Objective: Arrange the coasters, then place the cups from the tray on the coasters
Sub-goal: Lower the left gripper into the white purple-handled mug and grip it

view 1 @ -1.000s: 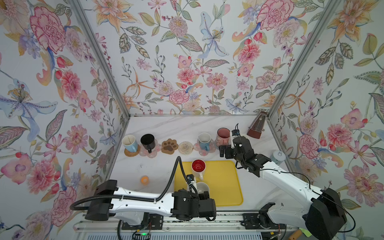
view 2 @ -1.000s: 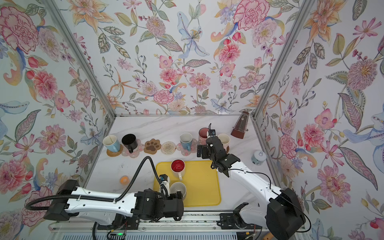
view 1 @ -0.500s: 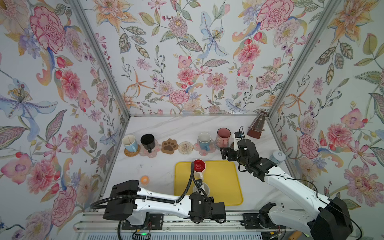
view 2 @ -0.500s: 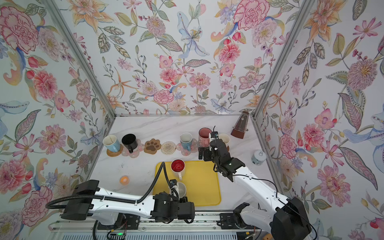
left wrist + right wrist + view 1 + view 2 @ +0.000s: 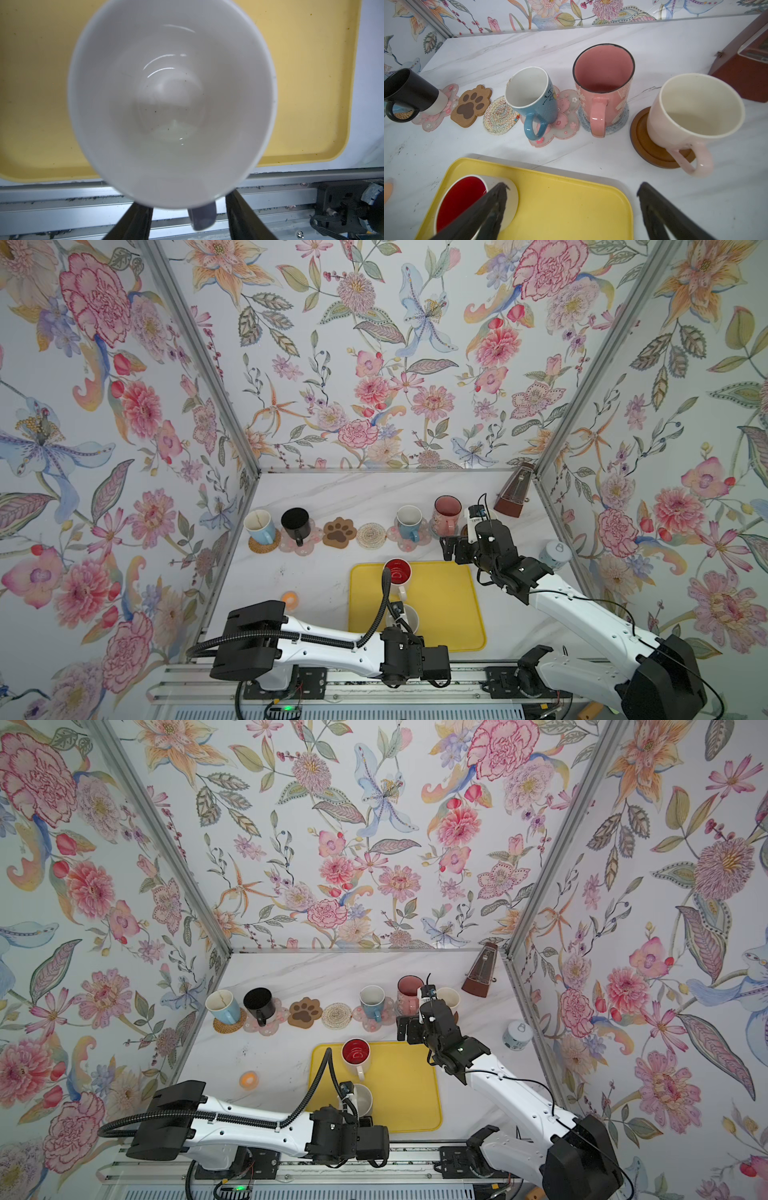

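White mug [image 5: 172, 99] at tray [image 5: 311, 83] near edge: your left gripper [image 5: 188, 207], jaws apart astride handle [image 5: 202, 218], may tip it closing off-centre.

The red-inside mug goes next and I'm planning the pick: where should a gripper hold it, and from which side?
Take the handle. The red mug stands upright on the tray with its handle pointing toward the robot's side, so come in from there, jaws either side of it. The white mug sits just in front of that handle, so it probably has to go first.
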You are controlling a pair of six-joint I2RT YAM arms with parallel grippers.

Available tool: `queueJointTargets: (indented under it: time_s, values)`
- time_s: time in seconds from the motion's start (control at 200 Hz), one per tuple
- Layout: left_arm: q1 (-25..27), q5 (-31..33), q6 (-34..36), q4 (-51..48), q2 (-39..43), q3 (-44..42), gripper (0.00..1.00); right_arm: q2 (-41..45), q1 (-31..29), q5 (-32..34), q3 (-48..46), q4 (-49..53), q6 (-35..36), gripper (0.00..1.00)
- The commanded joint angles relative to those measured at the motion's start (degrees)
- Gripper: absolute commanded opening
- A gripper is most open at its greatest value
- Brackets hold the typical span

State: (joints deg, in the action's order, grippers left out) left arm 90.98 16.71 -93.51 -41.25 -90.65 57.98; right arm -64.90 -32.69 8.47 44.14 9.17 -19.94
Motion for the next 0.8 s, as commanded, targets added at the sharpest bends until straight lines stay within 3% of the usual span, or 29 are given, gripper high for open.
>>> queueJointTargets:
  time_s: [0.0, 0.796]
  values:
    - [-0.8, 0.4, -0.5, -0.5, -0.8, -0.9, 0.55, 0.7, 0.4, -0.3, -0.6, -0.5, -0.4, 0.99]
    - [-1.5, 1.7, -0.6, -3.9, -1.6, 0.2, 0.30, -0.1, 0.7, -0.7, -1.1, -1.1, -0.6, 0.99]
